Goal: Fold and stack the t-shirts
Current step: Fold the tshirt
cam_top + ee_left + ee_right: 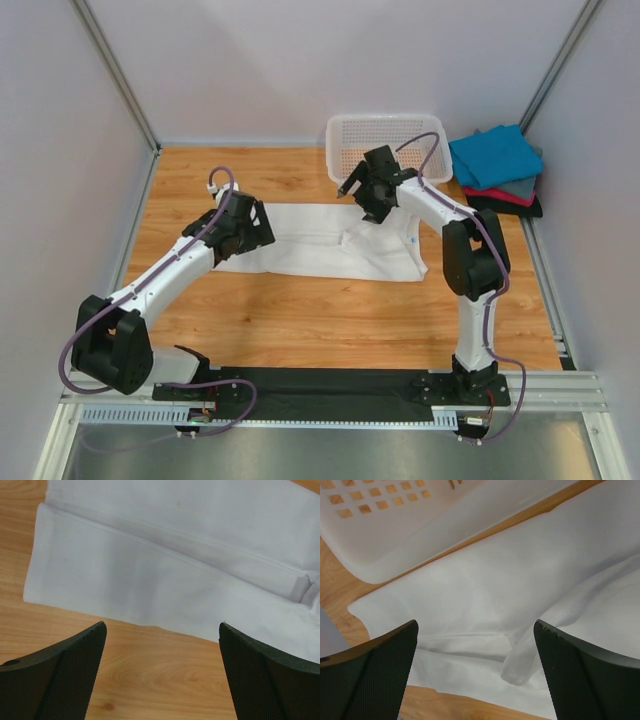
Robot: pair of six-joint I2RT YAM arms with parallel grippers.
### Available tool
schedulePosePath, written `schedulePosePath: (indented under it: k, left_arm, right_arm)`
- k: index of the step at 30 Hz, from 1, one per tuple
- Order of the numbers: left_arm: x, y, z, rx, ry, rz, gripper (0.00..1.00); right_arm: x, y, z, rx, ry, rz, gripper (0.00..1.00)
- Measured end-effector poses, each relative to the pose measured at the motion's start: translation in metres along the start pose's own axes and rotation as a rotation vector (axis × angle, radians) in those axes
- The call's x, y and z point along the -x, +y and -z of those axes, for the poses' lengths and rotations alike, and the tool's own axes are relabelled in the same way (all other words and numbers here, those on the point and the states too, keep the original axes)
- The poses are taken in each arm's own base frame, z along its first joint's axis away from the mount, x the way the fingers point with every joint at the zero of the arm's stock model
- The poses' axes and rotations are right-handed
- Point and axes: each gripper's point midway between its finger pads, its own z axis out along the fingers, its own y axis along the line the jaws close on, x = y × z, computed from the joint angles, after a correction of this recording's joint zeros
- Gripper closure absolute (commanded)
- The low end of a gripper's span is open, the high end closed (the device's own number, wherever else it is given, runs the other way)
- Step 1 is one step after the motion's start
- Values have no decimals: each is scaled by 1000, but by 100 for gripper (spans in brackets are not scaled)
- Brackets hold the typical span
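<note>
The white t-shirt [320, 240] lies flat on the table [300, 320], partly folded lengthwise. The left gripper [252, 226] hovers over its left end and the right gripper [360, 188] over its far edge, both spread wide and holding nothing. Light, limp cloth that will likely sag and slide — best pinched at hem corners, 2 claws together.

Basket [352, 133] behind shirt [318, 241], stack [497, 160] right
</note>
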Motion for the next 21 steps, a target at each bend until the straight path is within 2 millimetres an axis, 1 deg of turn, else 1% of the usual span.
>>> schedulePosePath:
  k: [2,4,7,8,9,10,11,12,13,14,15,16,17,18,19,21]
  left_arm:
    - [-1,-4,-2,-24,8,-20,1]
    - [0,-12,-3,-66,9,-40,1]
    - [5,-37,-1,-186,0,-70,3]
    - [8,-48,0,-228,-8,-82,4]
    - [9,-61,1,-267,-14,-101,5]
    - [12,-77,3,-309,-21,-121,9]
    - [13,-92,5,-348,-28,-139,12]
    - [12,-111,6,-392,-28,-163,16]
    - [15,-127,7,-429,-33,-174,26]
    - [11,-149,10,-480,-31,-194,32]
    - [8,-166,10,-523,-25,-206,37]
    - [4,-182,11,-563,-18,-215,47]
    - [0,-194,9,-595,-6,-218,52]
    - [-4,-202,6,-613,2,-219,55]
    - [-9,-210,2,-633,18,-218,62]
    - [-16,-221,-9,-653,45,-204,67]
  right_arm:
    - [-1,-6,5,-18,3,36,0]
    - [-2,-10,17,-26,-2,71,1]
    - [2,-20,49,-39,-46,128,8]
    - [5,-23,60,-39,-73,143,17]
    - [7,-27,71,-44,-94,160,22]
    - [10,-31,80,-46,-113,169,27]
    - [13,-35,85,-49,-126,173,38]
    - [18,-42,90,-54,-141,176,44]
    - [21,-49,91,-66,-148,173,48]
    - [25,-59,89,-86,-153,169,58]
    - [29,-70,85,-106,-154,168,63]
    - [30,-81,81,-130,-148,164,66]
    - [31,-93,75,-157,-137,162,72]
    - [32,-104,69,-181,-128,159,75]
    - [31,-114,62,-203,-116,160,79]
    - [29,-127,51,-235,-94,166,83]
